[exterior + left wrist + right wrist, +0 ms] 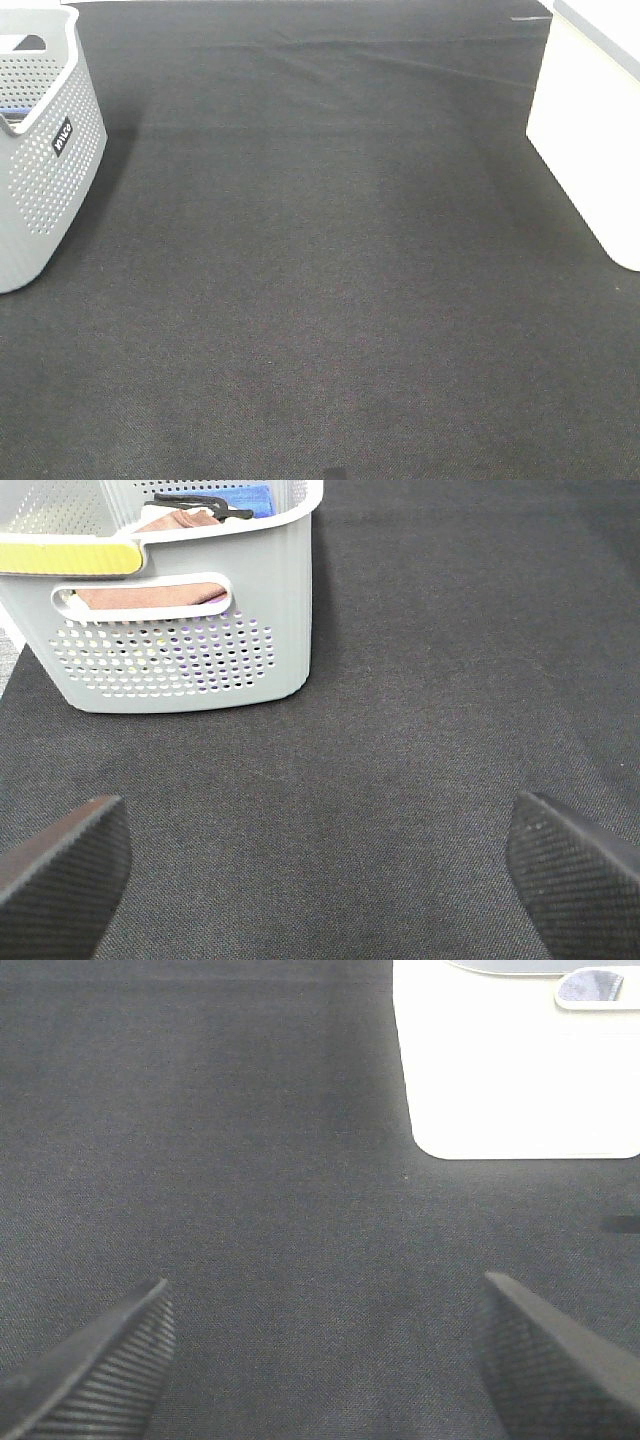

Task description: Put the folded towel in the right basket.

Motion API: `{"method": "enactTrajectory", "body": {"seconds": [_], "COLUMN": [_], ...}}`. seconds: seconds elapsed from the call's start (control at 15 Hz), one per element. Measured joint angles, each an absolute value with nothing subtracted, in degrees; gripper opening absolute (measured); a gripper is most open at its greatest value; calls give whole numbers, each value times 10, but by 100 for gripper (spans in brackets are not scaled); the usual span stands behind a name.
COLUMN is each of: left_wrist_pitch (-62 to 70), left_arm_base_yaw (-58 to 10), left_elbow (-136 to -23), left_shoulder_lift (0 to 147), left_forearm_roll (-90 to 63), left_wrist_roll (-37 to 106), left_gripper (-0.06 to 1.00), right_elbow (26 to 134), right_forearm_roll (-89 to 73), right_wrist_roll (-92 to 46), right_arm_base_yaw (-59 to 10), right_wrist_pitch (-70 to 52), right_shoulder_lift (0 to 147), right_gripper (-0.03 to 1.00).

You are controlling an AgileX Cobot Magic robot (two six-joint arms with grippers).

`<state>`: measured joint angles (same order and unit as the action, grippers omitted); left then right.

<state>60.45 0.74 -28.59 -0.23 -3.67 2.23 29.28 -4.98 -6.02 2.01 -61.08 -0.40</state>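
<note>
The right basket [590,130] is a plain white bin at the right edge of the exterior view; it also shows in the right wrist view [510,1060]. A grey perforated basket [45,150] stands at the far left. In the left wrist view this grey basket [190,630] holds folded cloth: a brownish-pink towel [140,592] and a blue one [245,500]. My left gripper [320,880] is open and empty over the black mat, short of the grey basket. My right gripper [320,1360] is open and empty, short of the white basket. Neither gripper shows in the exterior view.
A black mat [320,280] covers the table between the two baskets. A black hanger-like object [195,505] lies on the cloth in the grey basket. A yellow strip [70,555] runs along that basket's rim.
</note>
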Motion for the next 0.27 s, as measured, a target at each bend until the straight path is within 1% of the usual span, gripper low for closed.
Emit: {"method": "enactTrajectory", "body": {"seconds": [0.27], "left_wrist_pitch": [604], "left_arm_base_yaw": [7], "left_elbow": [-286], "left_shoulder_lift": [-2], "left_forearm_roll": [-37], "left_wrist_roll": [22], "left_gripper": [97], "right_elbow": [293], "right_forearm_roll": [-50], "right_wrist_roll": [-60], "right_arm_base_yaw": [20], "right_wrist_pitch": [-611], "right_shoulder_lift": [-4], "right_gripper": [77]}}
